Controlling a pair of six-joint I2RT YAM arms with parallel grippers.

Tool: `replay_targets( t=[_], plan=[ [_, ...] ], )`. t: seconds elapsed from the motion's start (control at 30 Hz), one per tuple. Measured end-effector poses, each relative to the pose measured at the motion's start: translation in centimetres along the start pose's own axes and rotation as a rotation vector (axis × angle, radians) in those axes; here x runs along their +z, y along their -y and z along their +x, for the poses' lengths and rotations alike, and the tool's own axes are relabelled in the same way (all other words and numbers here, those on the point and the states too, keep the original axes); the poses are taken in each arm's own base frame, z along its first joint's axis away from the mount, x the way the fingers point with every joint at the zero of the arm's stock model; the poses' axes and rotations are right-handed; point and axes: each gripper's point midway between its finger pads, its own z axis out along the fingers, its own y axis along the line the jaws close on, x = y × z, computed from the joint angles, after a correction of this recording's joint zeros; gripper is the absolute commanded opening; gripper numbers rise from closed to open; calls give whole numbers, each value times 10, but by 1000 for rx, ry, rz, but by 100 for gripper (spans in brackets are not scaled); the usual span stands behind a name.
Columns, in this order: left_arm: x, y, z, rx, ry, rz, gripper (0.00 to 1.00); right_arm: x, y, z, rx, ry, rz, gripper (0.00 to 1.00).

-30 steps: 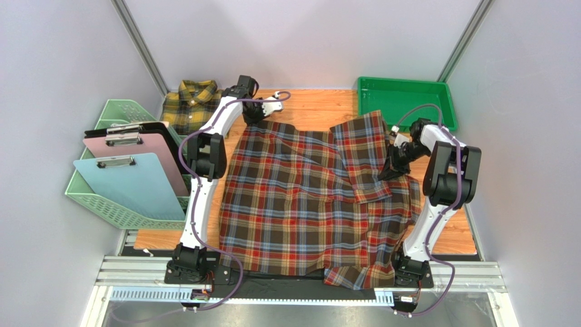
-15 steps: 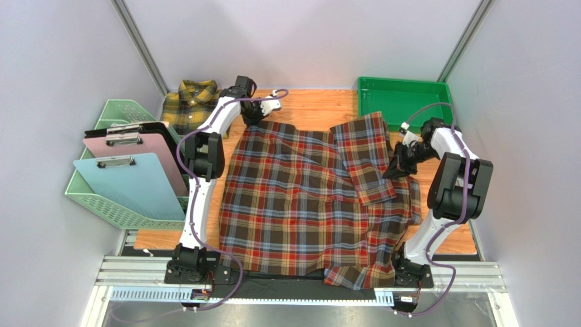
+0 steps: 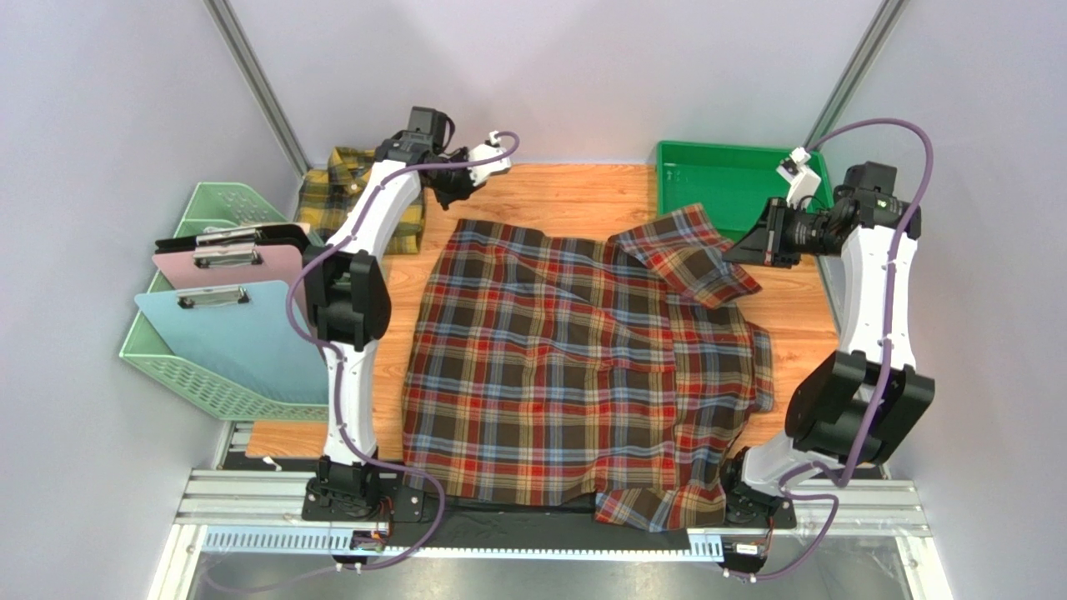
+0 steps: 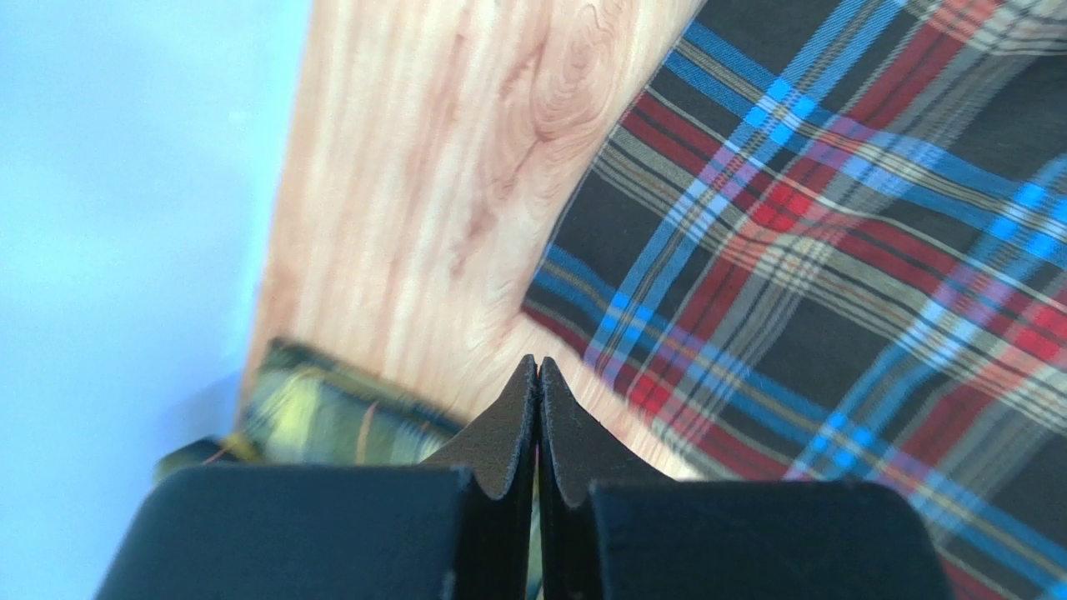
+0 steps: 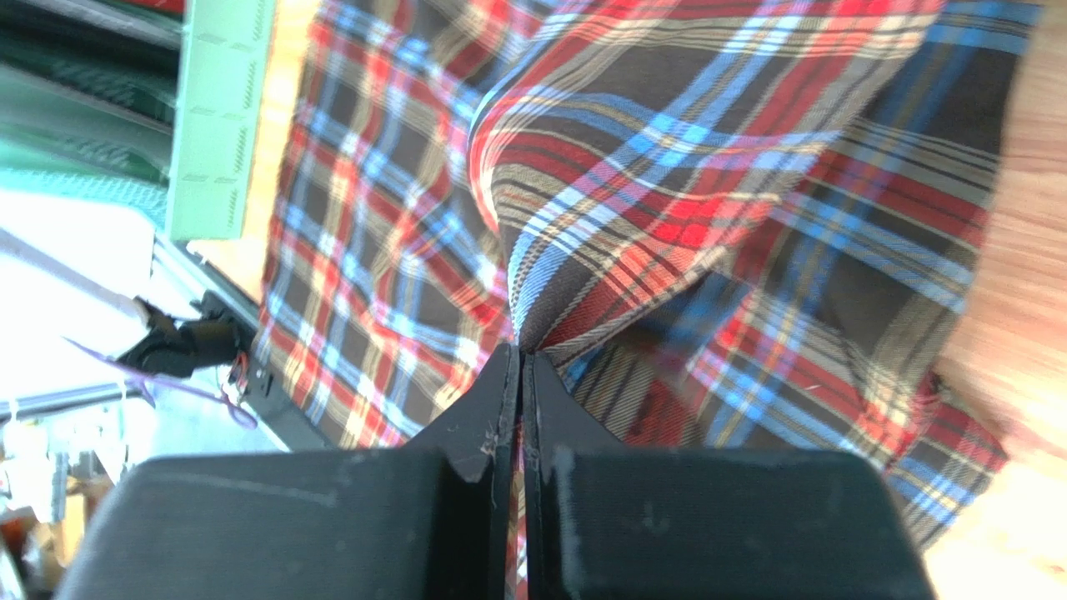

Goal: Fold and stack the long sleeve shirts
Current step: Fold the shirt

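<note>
Shirt sleeve (image 3: pixel 691 254) clamped in right end effector (image 3: pixel 755 246); left end effector (image 4: pixel 537 375) closed.

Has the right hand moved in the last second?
Yes. The right hand, gripping the red plaid shirt, went toward the back and to the right, ending beside the green tray.

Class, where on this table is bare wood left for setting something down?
Back strip between yellow shirt and green tray; right side beside the red shirt, nearer than the tray. Centre is covered; basket crowds the left.
</note>
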Motion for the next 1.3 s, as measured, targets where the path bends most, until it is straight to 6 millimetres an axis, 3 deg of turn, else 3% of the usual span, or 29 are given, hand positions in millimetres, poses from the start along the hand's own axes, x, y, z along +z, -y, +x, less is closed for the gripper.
replay_targets(
  t=[0.1,0.23,0.3,0.4,0.57,0.7,0.9,0.93,1.03,1.3],
  plan=[
    [-20,0,-9,22,11,-20,15,-10,-19,7,-27,10,-21,0],
    [-20,-9,-8,26,-18,-39,70,-13,-29,20,-19,1,-38,0],
    [-8,-18,-6,3,-32,-39,72,-12,-29,26,-5,-17,-44,0],
    [23,-19,11,-37,-63,-22,72,-14,-31,31,-8,-34,-48,0],
    [69,6,53,-92,-140,63,68,-16,-30,36,-43,-50,-38,0],
    [88,19,71,-104,-166,104,65,-17,-28,39,-69,-60,-24,0],
    [90,15,69,-80,-163,105,54,-19,-28,41,-107,-66,-3,0],
    [92,16,71,-78,-169,111,44,-19,-29,41,-114,-68,-2,0],
    [92,21,74,-71,-181,137,26,-18,-32,42,-133,-76,0,0],
    [79,44,84,-80,-233,208,20,-17,-26,44,-163,-97,33,0]
  ],
)
